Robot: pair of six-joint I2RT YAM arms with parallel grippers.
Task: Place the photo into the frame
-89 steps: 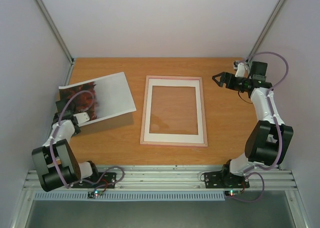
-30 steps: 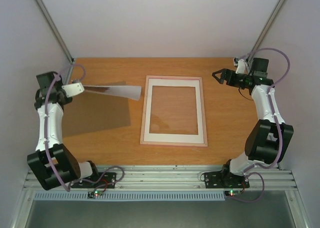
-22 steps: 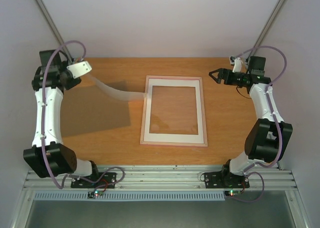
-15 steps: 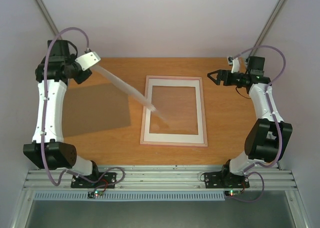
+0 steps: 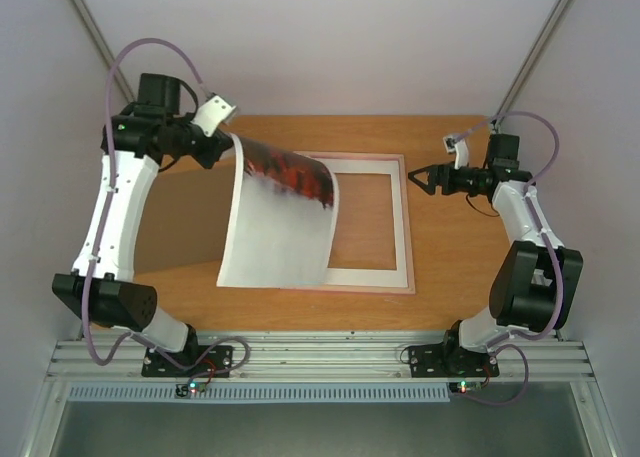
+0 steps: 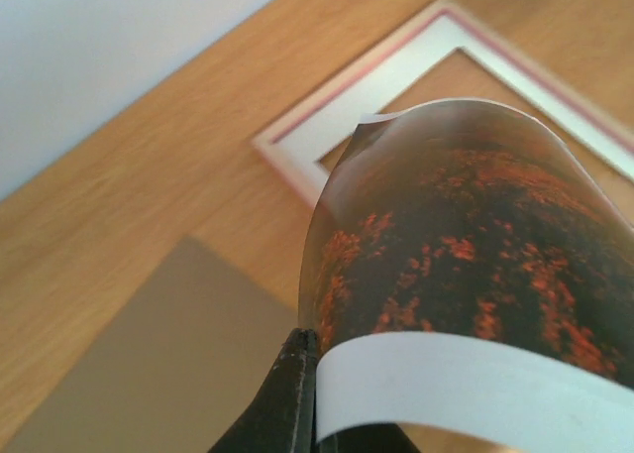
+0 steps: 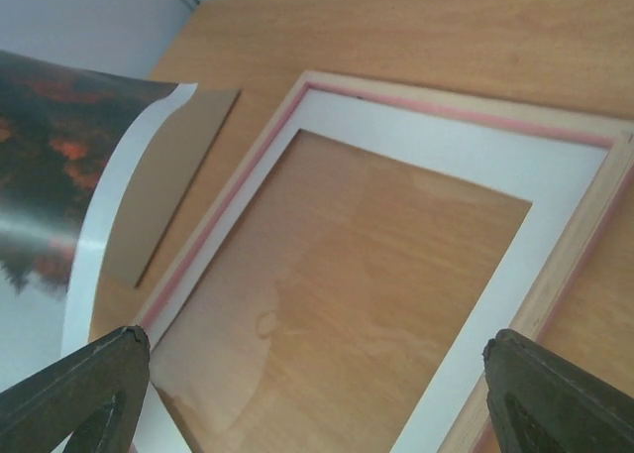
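Transfer in hand: left gripper (image 5: pixel 222 140) pinches the photo (image 5: pixel 280 222), which hangs curled over the left rim of the frame (image 7: pixel 594 215); right gripper (image 5: pixel 421 176) spread, right of frame; next, lay photo square inside opening.

The photo (image 5: pixel 280 227) is hiding the frame's (image 5: pixel 370 217) left side and part of the brown board (image 5: pixel 185 222) near the bench's (image 5: pixel 450 267) left edge.

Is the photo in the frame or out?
Out. The left claw holds the photo by one edge, curled, its lower part hanging over the frame, not flat inside.
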